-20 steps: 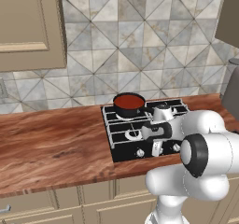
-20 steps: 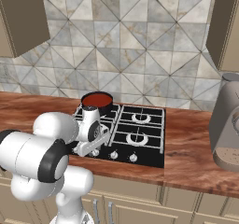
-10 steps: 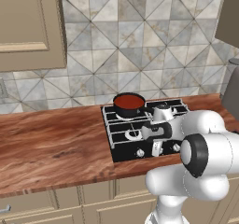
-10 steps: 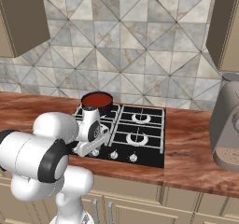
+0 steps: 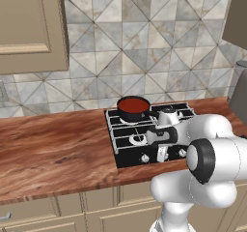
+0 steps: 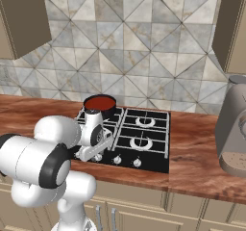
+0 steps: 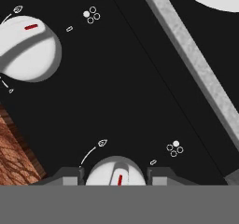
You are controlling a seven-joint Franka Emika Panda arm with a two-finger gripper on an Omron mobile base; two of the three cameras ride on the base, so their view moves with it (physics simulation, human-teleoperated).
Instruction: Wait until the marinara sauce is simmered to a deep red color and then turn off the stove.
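The marinara sauce [image 5: 133,104] [image 6: 100,101] is a deep red disc in a small dark saucepan on the back left burner of the black stove [image 5: 126,145] [image 6: 154,143]. My gripper [image 5: 162,153] [image 6: 98,155] [image 7: 116,177] is down at the stove's front row of silver knobs. In the hand view, one knob [image 7: 115,171] with a red mark sits tight between my two fingertips [image 7: 70,175], and the gripper is shut on it. A second knob [image 7: 28,48] lies at the upper left of that view.
A pale grey grate bar [image 7: 196,73] crosses the hand view. Wooden countertop [image 5: 53,153] [image 6: 202,162] runs to both sides of the stove. A grey appliance [image 6: 233,129] stands on the counter at the right. Cabinets hang above.
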